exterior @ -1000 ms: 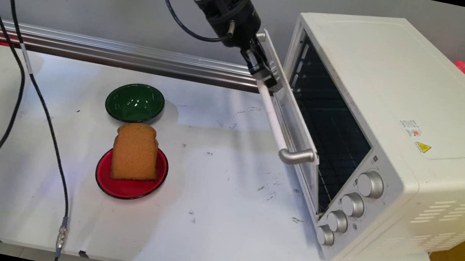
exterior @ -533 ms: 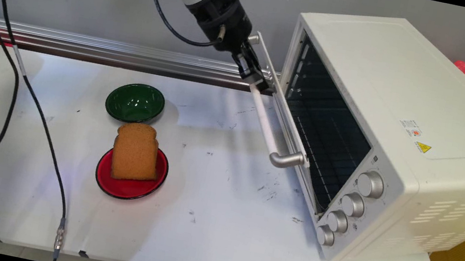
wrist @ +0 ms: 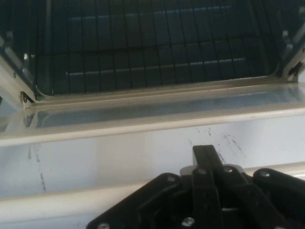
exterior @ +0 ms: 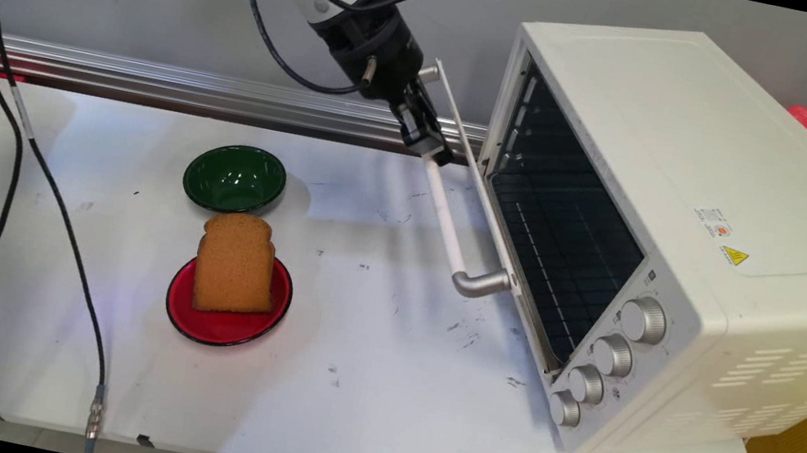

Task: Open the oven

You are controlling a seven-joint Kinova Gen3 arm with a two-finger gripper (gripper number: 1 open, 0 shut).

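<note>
Toast oven (exterior: 709, 189) sits at the right of the table (exterior: 380, 405) in the main view, its door (exterior: 480, 190) tilted partway out from the frame, neither shut nor fully down. The gripper (exterior: 429, 150) is shut against the far end of the white handle (exterior: 446, 221). Well apart to the left, a bread slice (exterior: 235, 263) stands on a red plate (exterior: 228, 324), with a green bowl (exterior: 234, 178) just behind. The door's glass is seen nearly edge-on here. In the hand view, the gripper (wrist: 206, 157) lies across the handle (wrist: 71, 202), its linkage hiding the contact. Beyond the door (wrist: 119, 152) lies the wire rack (wrist: 157, 52), bare as far as it shows.
</note>
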